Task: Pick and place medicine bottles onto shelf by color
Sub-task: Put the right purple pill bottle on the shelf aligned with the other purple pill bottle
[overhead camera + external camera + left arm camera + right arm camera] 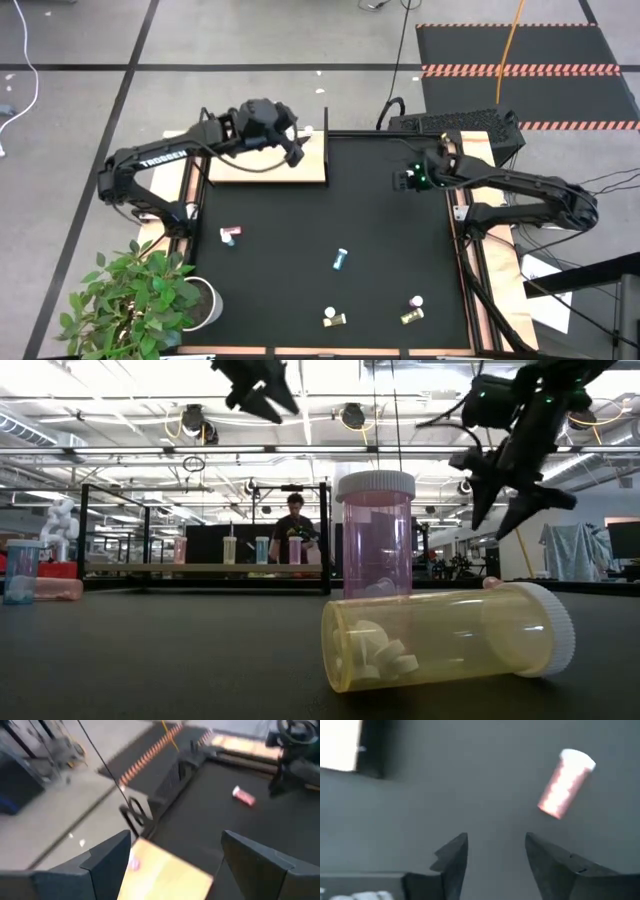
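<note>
So the left gripper (291, 152) has its two dark fingers spread wide with nothing between them, hanging in the air above the right part of the pale light-wood rectangular shelf board (240, 165). My guess is it's up there because that's the drop-off spot, and jaws that wide usually mean a release or getting ready for the next pick.

The right gripper (496, 851) is also empty, fingers apart with a clear gap. It hangs above the far right part of the black mat (380, 230), close to the mat's right edge. Its wrist cam shows a small pink-bodied, white-capped medicine bottle (565, 782) lying on its side on the mat, off to one side of the fingers rather than between them, so I'd read it as lining up on a target, not grabbing yet.

Further out, the rest of the bottles are scattered on the mat: a pink one (229, 236) near the left edge, a light blue one (340, 260) around the middle, and two yellow-olive ones (333, 317) (412, 315) at the near edge. The low cam has a yellow one lying down right in front of an upright pink bottle (376, 535). Most of the sorting is still to do, I reckon.
</note>
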Motion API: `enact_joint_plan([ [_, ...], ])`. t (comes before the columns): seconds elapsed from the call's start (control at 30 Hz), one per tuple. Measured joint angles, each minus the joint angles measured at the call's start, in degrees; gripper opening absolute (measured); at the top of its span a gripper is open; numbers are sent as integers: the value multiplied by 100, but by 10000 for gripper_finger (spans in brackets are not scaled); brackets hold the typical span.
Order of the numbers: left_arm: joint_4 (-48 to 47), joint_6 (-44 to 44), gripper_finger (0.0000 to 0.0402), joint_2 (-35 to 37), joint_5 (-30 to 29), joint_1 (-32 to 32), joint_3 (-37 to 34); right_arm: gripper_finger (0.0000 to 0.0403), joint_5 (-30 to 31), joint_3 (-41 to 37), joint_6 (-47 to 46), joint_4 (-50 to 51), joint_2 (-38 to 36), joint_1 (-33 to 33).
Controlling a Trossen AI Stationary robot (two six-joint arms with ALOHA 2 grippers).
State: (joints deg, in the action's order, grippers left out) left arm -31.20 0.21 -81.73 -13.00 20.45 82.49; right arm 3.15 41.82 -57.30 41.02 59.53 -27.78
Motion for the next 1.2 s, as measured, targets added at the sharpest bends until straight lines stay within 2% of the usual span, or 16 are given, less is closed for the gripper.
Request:
enact_joint_plan([
  [0.23,-871,212,312,-30,686,562,31,165,576,833,-484,1333,771,-249],
  [0.4,-873,526,312,-120,805,713,21,164,729,734,-715,1360,1238,-280],
  [0.53,-1084,429,312,-113,808,839,30,164,711,622,-712,1240,1541,-316],
  [0.73,-1567,92,312,-26,834,1211,26,164,490,619,-623,1200,1467,-366],
  [0.83,-1497,74,312,-24,1143,1347,23,164,535,619,-396,1169,1398,-377],
  [1.0,-1421,322,312,-26,1941,1385,23,164,391,617,683,256,1357,-110],
  [1.13,-1430,606,312,-31,2168,1083,-84,164,-155,618,1656,-1000,1342,416],
  [1.2,-1441,587,312,-37,2251,851,-204,164,-333,619,1741,-1404,1333,706],
])
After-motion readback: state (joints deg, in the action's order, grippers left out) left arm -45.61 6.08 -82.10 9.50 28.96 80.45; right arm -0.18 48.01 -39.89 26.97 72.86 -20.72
